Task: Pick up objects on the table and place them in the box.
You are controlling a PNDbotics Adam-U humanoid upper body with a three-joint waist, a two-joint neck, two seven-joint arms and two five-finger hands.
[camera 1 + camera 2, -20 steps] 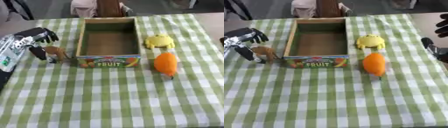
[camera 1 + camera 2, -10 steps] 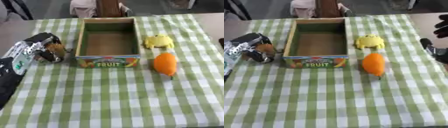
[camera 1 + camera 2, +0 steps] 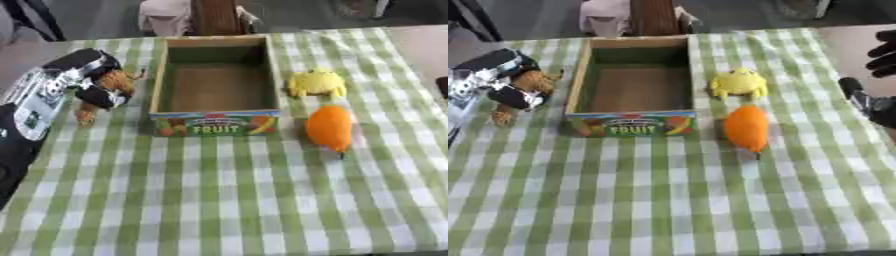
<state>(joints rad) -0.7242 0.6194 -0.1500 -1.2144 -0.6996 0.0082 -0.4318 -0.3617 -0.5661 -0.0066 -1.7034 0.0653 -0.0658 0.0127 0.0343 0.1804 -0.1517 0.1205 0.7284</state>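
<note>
Fingers of the left hand curl round a small brown toy animal just left of the box, over the green-checked tablecloth. The box is open, brown inside, with FRUIT on its front.

From the right eye, a yellow toy and an orange fruit lie right of the box; the right hand shows at the edge, and I cannot tell how its fingers stand.

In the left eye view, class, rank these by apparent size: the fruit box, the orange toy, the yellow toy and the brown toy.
1. Fruit box, clearly largest.
2. Orange toy.
3. Yellow toy, only slightly smaller; it lies farther away, so the order is unsure.
4. Brown toy, though the left hand covers part of it.
</note>
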